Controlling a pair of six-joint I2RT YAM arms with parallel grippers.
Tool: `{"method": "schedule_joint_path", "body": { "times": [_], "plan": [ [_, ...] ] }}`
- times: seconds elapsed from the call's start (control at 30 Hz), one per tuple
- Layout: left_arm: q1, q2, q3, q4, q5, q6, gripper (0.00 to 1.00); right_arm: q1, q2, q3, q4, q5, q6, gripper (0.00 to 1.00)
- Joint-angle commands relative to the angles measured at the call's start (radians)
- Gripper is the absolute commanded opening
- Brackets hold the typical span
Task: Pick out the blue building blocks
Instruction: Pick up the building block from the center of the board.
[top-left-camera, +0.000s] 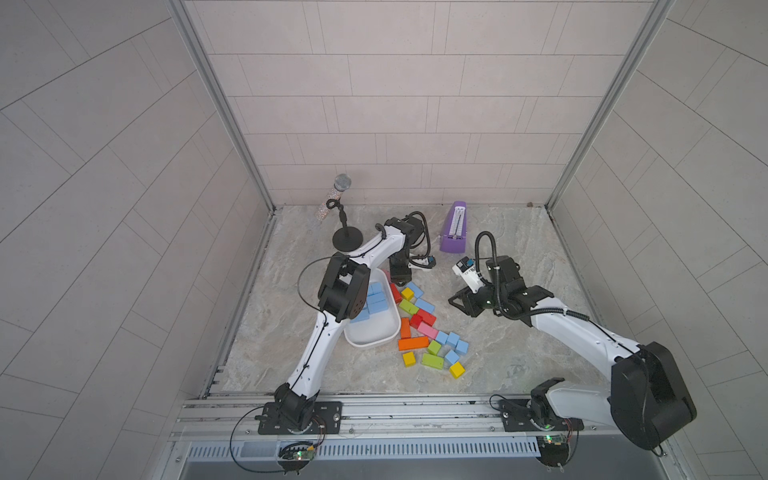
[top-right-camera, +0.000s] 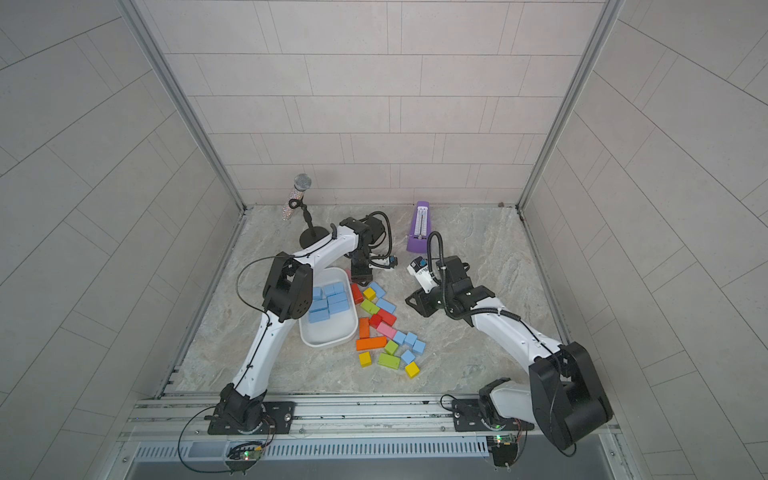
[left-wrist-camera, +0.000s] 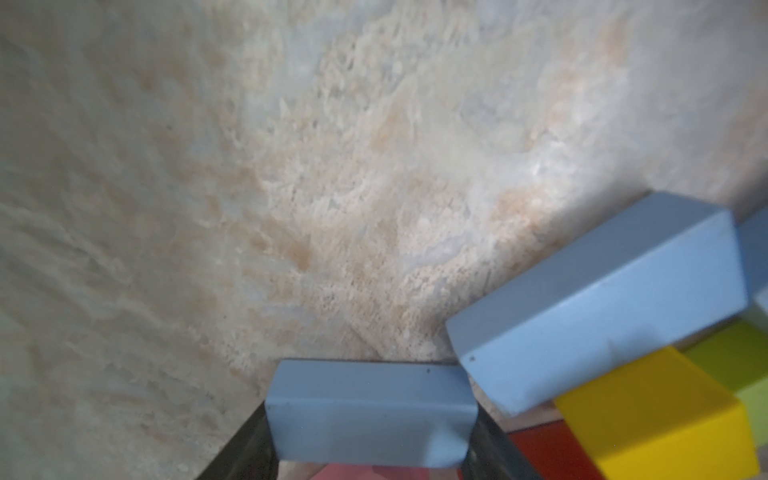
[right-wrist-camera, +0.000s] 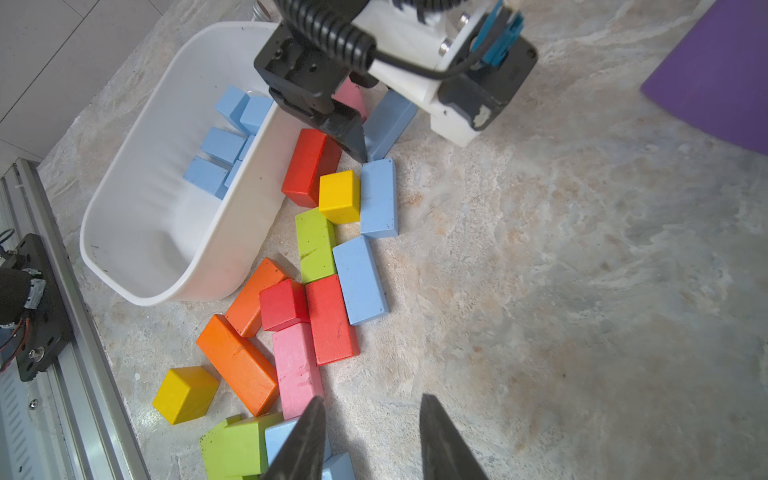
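Blue brick (left-wrist-camera: 370, 411) lies flat, long axis spanning between the left jaws.

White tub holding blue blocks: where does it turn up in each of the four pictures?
In a top view: white tub, just below centre, left of the yellow cube.
In a top view: the tub, again left of the cube.
Left wrist: tub not in it; the cube sits lower right.
Right wrist: tub at upper left, cube right of it.
Shared landmark: that yellow cube, beside a long blue brick.
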Motion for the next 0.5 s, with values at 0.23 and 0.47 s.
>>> {"method": "schedule_joint_path", "body": {
  "times": [0.23, 0.47],
  "plan": [
    [0.023, -0.323, -0.137, 0.042, 0.12, -0.456, 0.43, -0.003, -0.048, -0.026, 0.029, -0.005, 0.043, 0.39],
    [0.097, -0.657, -0.558, 0.257, 0.199, -0.852, 0.42, 0.005, -0.061, -0.042, 0.054, -0.018, 0.09, 0.38]
  ]
}}
